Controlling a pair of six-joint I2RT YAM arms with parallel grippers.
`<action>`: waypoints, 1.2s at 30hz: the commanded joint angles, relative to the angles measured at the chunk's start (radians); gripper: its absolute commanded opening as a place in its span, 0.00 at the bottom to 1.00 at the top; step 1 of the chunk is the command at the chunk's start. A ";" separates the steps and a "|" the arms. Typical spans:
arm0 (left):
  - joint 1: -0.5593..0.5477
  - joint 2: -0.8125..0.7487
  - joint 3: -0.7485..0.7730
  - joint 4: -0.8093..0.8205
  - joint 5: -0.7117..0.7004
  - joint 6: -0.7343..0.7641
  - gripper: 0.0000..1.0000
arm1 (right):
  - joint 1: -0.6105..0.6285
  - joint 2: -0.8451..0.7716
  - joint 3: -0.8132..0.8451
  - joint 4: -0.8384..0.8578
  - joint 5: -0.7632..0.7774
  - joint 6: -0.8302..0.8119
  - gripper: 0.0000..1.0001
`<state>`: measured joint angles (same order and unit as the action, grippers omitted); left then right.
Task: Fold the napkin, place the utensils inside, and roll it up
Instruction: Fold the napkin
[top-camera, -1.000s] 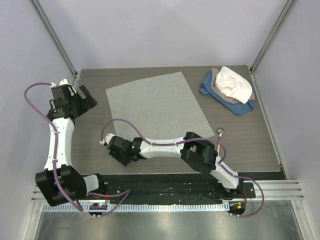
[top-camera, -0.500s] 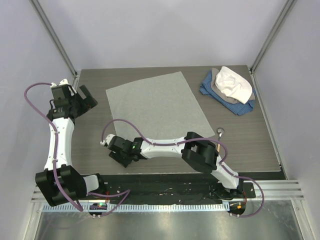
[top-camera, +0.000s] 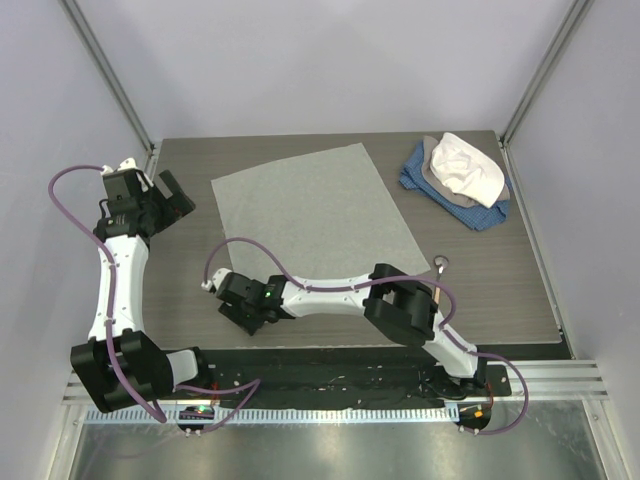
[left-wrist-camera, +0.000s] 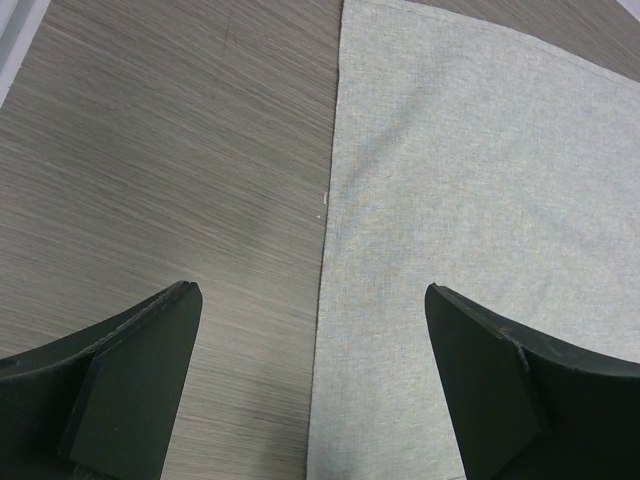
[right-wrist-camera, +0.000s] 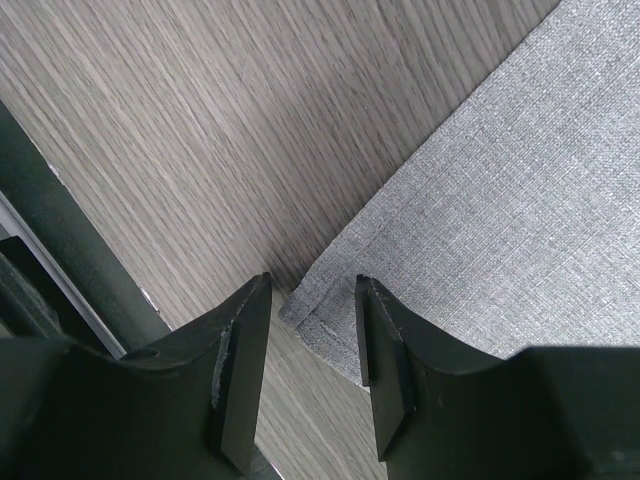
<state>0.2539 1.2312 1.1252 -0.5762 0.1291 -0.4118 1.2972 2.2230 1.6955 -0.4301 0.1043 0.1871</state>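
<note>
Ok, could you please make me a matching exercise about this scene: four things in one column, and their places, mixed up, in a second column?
Things:
1. napkin
2. spoon
3. heap of cloths
4. right end effector

Places:
A. far right corner of the table
B. straddling the napkin's near left corner
C. spread flat in the middle
D. right of the napkin, on bare table

Pairs: 1-C; 2-D; 3-A; 4-B

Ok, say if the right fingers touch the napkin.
Cannot tell. The right wrist view shows the napkin corner between the parted fingers, but neither contact nor gap is plain.
</note>
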 joint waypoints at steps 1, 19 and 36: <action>0.004 -0.007 0.005 0.033 0.014 -0.001 1.00 | 0.010 -0.033 -0.028 -0.068 0.005 0.017 0.46; 0.005 -0.025 0.004 0.035 0.010 -0.001 1.00 | 0.031 0.007 0.055 -0.059 -0.138 0.041 0.10; 0.022 -0.026 0.004 0.035 -0.008 0.002 1.00 | -0.019 -0.072 0.139 -0.044 -0.109 0.068 0.01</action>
<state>0.2626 1.2278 1.1252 -0.5762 0.1310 -0.4118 1.3418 2.2501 1.8664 -0.4801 -0.0349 0.2642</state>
